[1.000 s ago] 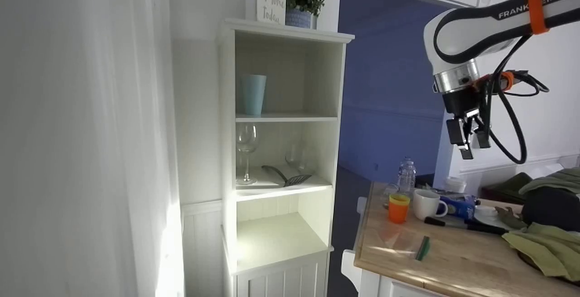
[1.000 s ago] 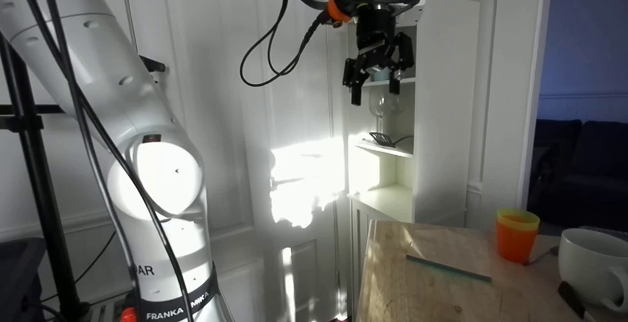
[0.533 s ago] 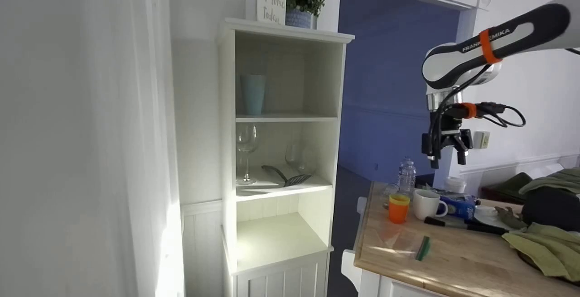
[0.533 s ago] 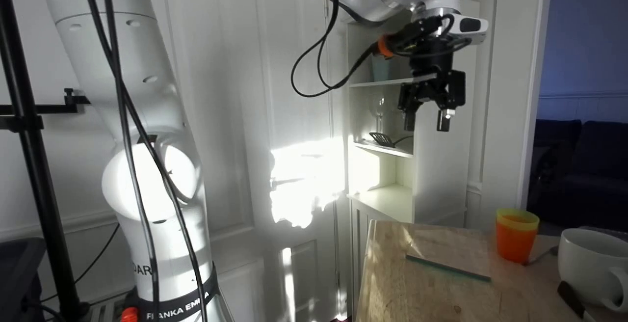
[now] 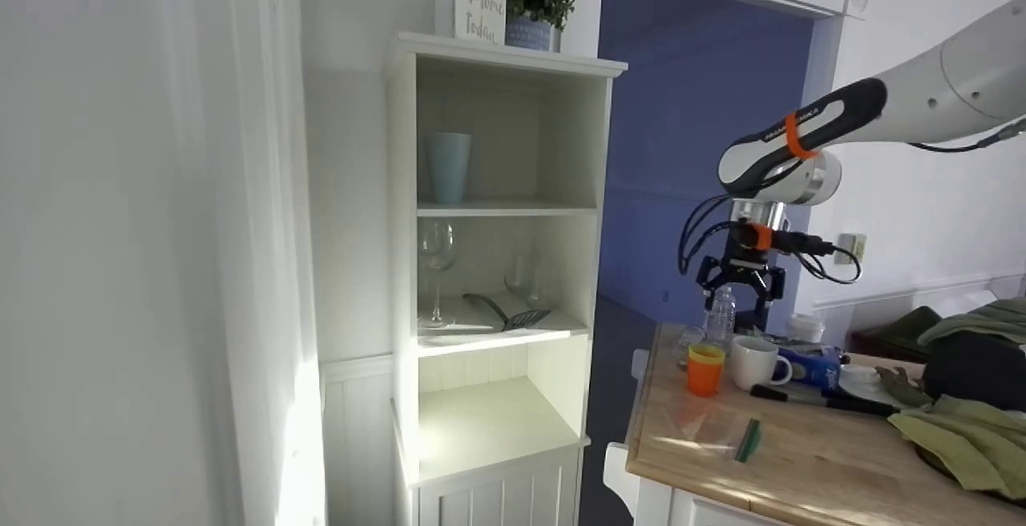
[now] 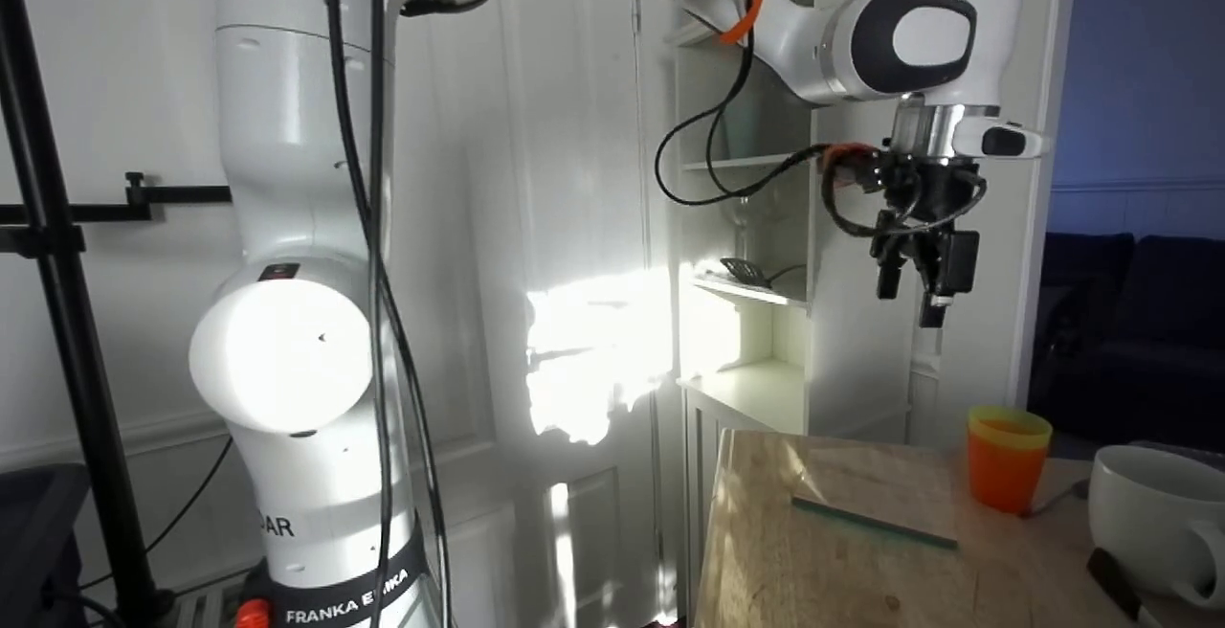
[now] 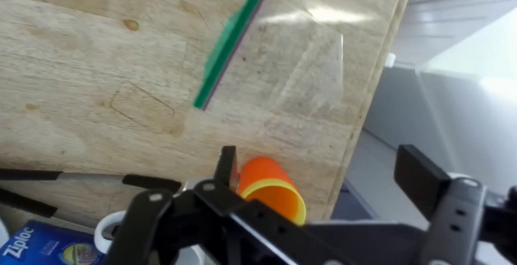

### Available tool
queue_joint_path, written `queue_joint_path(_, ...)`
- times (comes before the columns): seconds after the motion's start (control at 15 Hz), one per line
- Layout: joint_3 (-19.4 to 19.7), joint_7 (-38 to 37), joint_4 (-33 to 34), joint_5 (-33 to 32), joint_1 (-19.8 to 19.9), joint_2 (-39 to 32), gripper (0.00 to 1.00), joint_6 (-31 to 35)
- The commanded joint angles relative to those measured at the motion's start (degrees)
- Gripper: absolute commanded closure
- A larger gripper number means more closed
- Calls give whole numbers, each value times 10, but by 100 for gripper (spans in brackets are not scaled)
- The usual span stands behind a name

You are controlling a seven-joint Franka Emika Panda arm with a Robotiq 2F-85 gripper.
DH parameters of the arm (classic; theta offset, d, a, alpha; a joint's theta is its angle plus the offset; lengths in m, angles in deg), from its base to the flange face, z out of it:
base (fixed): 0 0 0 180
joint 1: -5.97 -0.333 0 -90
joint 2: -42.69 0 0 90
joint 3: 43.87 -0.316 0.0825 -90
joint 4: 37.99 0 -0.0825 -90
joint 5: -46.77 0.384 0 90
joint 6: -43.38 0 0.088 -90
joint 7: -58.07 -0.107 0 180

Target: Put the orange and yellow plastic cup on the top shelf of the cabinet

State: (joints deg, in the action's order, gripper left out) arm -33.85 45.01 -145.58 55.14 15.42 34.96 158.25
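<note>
The cup (image 6: 1007, 463) stands upright on the table (image 6: 833, 561), just beside the mug (image 6: 1153, 513), its long axis vertical, and the gripper (image 6: 909, 304) hangs higher up, pointing down, so axis and approach run roughly the same way. In an exterior view the cup lies below the gripper and to the picture's right, with clear air between. The wrist view shows it beyond the gap, off the middle and toward the finger (image 7: 227, 164) on the picture's left. The gripper is spread wide and holds nothing. The coming move seems to turn on that offset: a sideways correction first, to bring the cup under the gap, then the descent, lest a finger land on the cup or knock the mug. How large the offset is I can't fairly judge, since the gripper itself hides part of the cup in the wrist view. Only after a grasp would the top shelf (image 5: 521, 210) of the cabinet (image 5: 406, 285) matter; it sits well apart from the cup and much higher, with a blue cup (image 5: 449, 169) standing on it.
</note>
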Motion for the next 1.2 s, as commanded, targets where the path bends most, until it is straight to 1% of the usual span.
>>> queue_joint_path(0.0,2,-39,30,61,11,-62,0,96)
queue_joint_path(0.13,8,-57,28,64,14,-82,0,174)
queue_joint_path(0.2,3,-37,15,45,10,-62,0,133)
queue_joint_path(0.27,5,-43,16,47,11,-73,0,158)
queue_joint_path(0.33,7,-47,17,48,13,-80,0,170)
queue_joint_path(0.53,8,-51,22,49,14,-83,0,173)
queue_joint_path(0.73,14,-66,33,41,16,-107,0,161)
queue_joint_path(1.13,18,-73,54,70,33,-165,0,202)
